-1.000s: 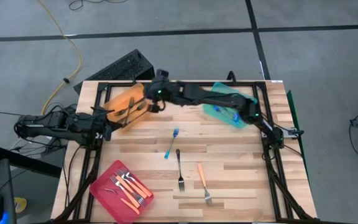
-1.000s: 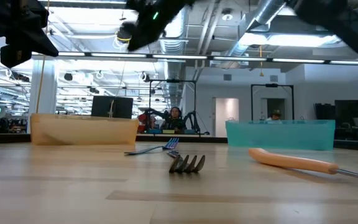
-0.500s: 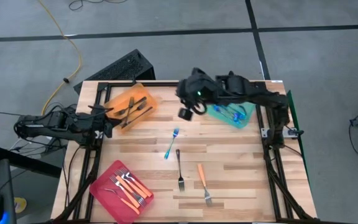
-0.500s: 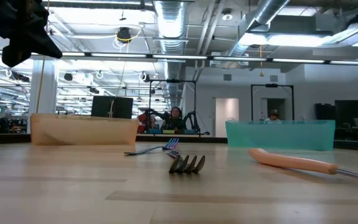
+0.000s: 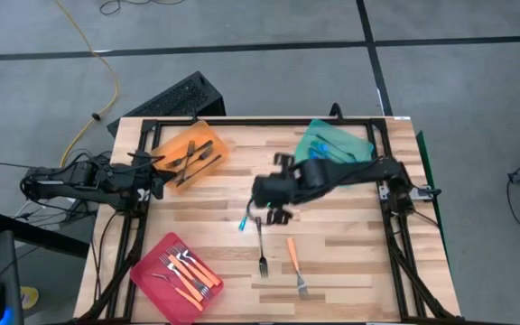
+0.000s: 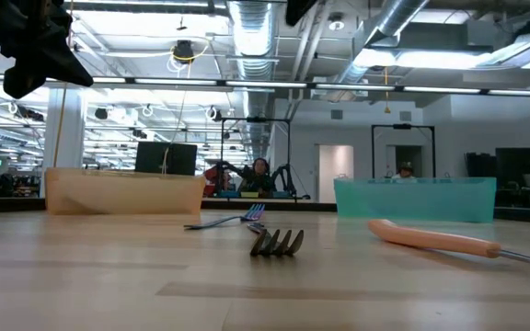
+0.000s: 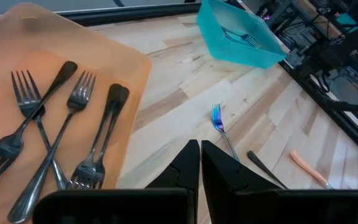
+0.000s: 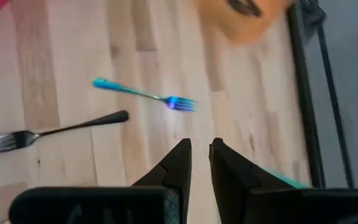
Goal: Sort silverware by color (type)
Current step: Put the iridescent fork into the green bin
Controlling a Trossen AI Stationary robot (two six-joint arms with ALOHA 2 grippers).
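Note:
Three forks lie flat on the wooden table: a blue-handled one (image 5: pixel 245 219), a dark one (image 5: pixel 261 246) and an orange-handled one (image 5: pixel 294 266). My right gripper (image 5: pixel 262 200) hangs above the blue fork (image 8: pixel 143 94), tipped down, its fingers open by a narrow gap with nothing between them. My left gripper (image 7: pixel 200 152) waits shut and empty at the table's left edge, beside the orange tray (image 5: pixel 208 134), which holds several dark forks (image 7: pixel 48 137). The teal tray (image 5: pixel 332 144) holds blue forks, and the pink tray (image 5: pixel 152 262) holds orange-handled ones.
The orange tray stands at the far left, the teal tray at the far right and the pink tray at the near left corner. Black frame rails (image 5: pixel 395 244) run along the table's sides. Bare wood lies at the near right.
My right gripper has swung away from the orange tray, first toward the table's right, then toward the near edge, and now hangs over the blue fork. It has tipped further downward. The forks on the table have stayed where they were.

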